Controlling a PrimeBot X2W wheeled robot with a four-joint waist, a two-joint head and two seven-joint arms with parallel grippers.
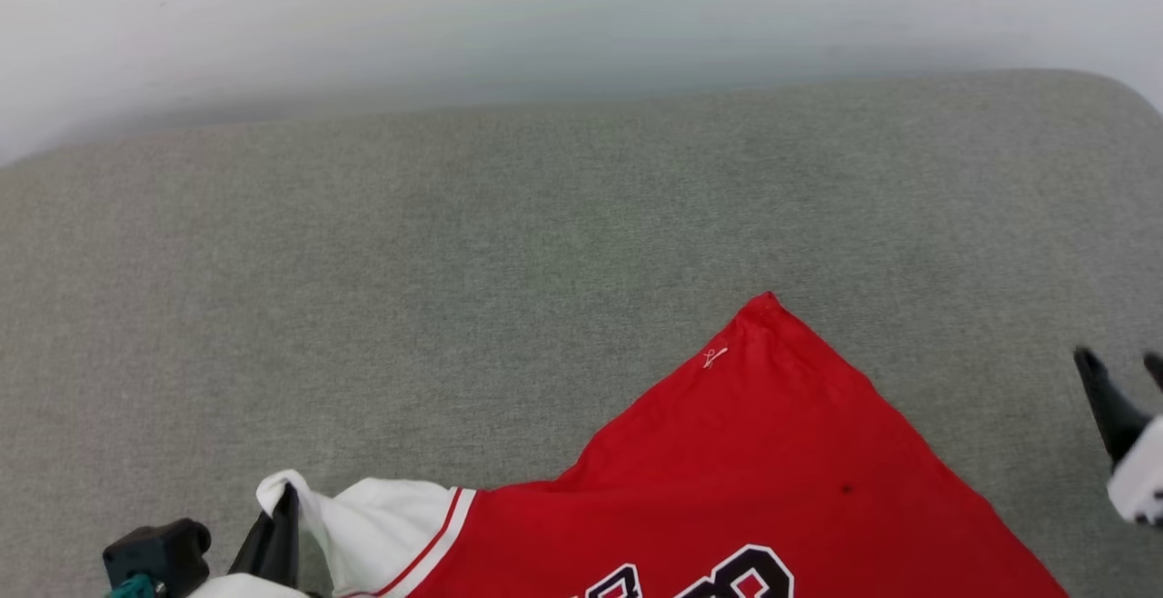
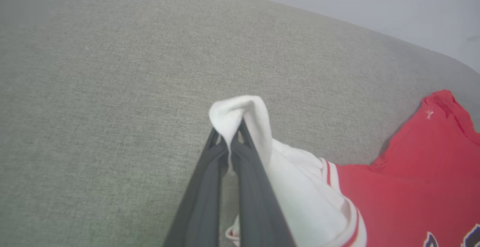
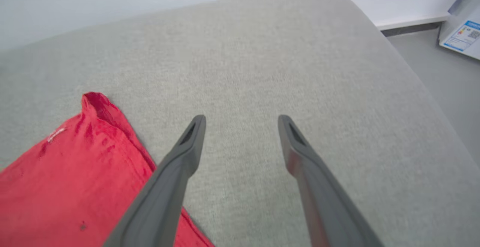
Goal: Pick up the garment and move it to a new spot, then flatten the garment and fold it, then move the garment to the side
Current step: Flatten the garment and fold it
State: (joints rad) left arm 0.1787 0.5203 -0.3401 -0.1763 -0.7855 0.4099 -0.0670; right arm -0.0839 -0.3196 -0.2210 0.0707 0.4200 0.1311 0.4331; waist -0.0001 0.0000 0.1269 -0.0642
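— Grey woven cloth covers that big padded cushion [image 1: 454, 244], with a pale wall [image 1: 545, 7] behind it. Where's the garment?

— The garment [image 1: 772, 471] lies at the cushion's near edge with its red body spread out. One hem corner [image 1: 768, 307] points toward the wall, and there's a tiny white logo [image 1: 714, 357] just beside it. Black lettering [image 1: 727, 580] runs off the bottom of the head view.

— And the arms?

— The left gripper [image 2: 228, 142] is pinched tight on the garment's white sleeve [image 2: 300, 187], and a fold of it pokes up past the tips. The right gripper [image 3: 242, 121] stands wide and holds nothing. It's just off the garment's red side edge, over bare cushion.

— How will it handle?

— Light and limp, I'd say. It's soft jersey, so it'll drape and bunch wherever it isn't held, and it looks rumpled near that hem corner. One pinch at a sleeve would only drag it into a rope. I'd take a second hold on the garment's other side, at the other sleeve or shoulder, so it hangs flat between two points. Grip on a seam, because thin cloth may slip from narrow fingers.

— Any bins or baskets?

— Beyond the garment, past the cushion's rounded corner, a pale box-like thing [image 3: 463, 36] with a blue label sits on the floor [image 3: 431, 70]. I can't tell whether anything's in it.
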